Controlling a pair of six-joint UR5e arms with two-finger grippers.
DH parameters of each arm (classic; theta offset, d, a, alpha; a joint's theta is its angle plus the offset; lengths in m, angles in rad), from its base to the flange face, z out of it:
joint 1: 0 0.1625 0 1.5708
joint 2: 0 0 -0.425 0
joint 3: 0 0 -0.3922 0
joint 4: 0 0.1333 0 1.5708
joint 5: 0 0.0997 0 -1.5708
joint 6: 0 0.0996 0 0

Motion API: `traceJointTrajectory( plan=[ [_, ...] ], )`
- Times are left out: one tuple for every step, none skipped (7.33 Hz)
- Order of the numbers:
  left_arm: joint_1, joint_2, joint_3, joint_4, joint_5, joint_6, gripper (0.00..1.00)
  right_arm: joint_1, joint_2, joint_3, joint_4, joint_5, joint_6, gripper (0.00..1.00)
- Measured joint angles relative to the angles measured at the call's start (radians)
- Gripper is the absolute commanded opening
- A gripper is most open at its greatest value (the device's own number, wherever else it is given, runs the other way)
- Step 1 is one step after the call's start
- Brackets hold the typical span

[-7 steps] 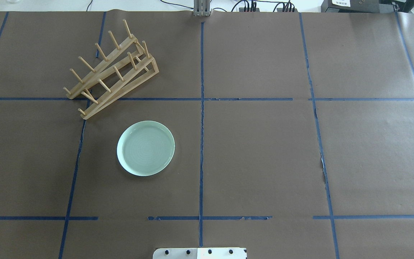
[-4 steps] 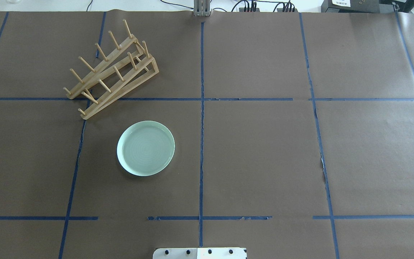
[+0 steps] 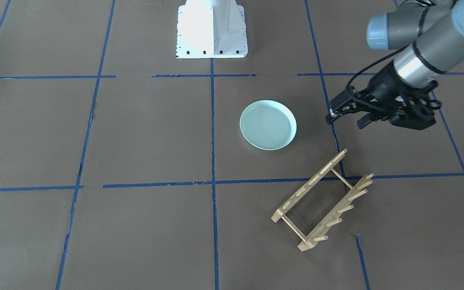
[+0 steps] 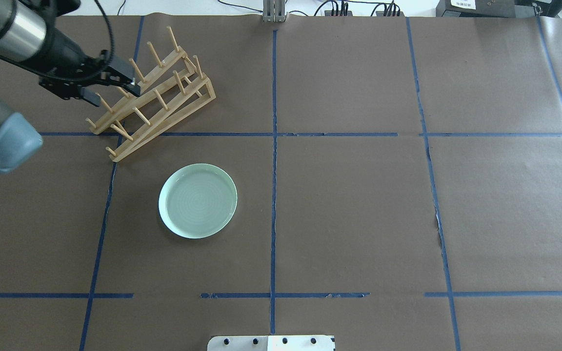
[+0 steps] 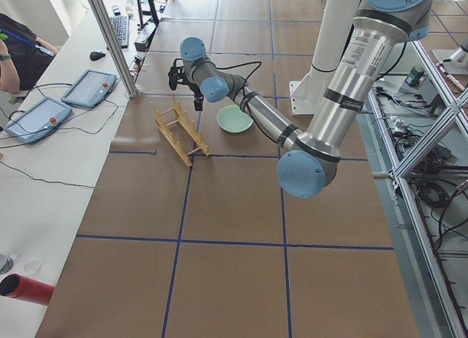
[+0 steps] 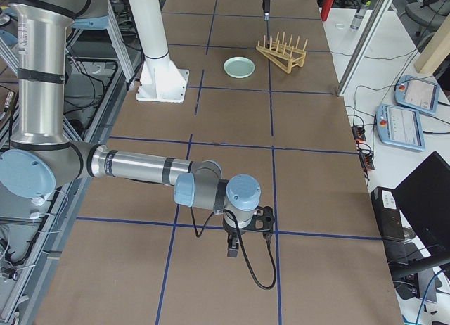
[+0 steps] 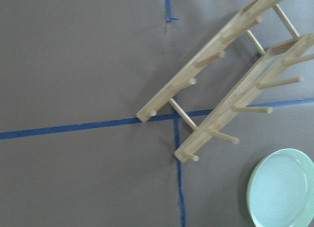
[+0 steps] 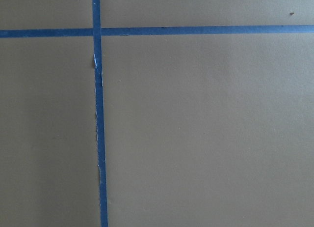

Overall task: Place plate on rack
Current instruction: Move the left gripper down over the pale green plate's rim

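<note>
Plainly, the left gripper (image 4: 112,93) is the nearer one. Its jaws are spread apart and empty, and it hangs above one end of the rack (image 4: 151,95). The plate (image 4: 198,201) lies flat on the table (image 4: 359,195), below this gripper and off to its right. Being round, it has no long axis, while the rack runs slantwise beneath. One plate, one rack. The right gripper (image 6: 235,247) sits well apart from both — it is parted, too.
</note>
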Motion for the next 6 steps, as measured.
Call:
traceJointTrajectory(
  plan=[
    [0.084, -0.067, 0.022, 0.025, 0.107, -0.092, 1.0, 0.0, 0.0, 0.0, 0.0, 0.0, 0.0, 1.0],
    [0.151, -0.144, 0.053, 0.103, 0.186, -0.151, 1.0, 0.0, 0.0, 0.0, 0.0, 0.0, 0.001, 1.0],
    [0.213, -0.231, 0.095, 0.233, 0.254, -0.191, 1.0, 0.0, 0.0, 0.0, 0.0, 0.0, 0.0, 1.0],
    [0.267, -0.3, 0.149, 0.338, 0.315, -0.221, 1.0, 0.0, 0.0, 0.0, 0.0, 0.0, 0.0, 1.0],
    [0.314, -0.342, 0.217, 0.39, 0.367, -0.246, 1.0, 0.0, 0.0, 0.0, 0.0, 0.0, 0.0, 1.0],
    [0.357, -0.365, 0.282, 0.409, 0.409, -0.261, 0.99, 0.001, 0.0, 0.0, 0.0, 0.0, 0.0, 1.0]
  ],
)
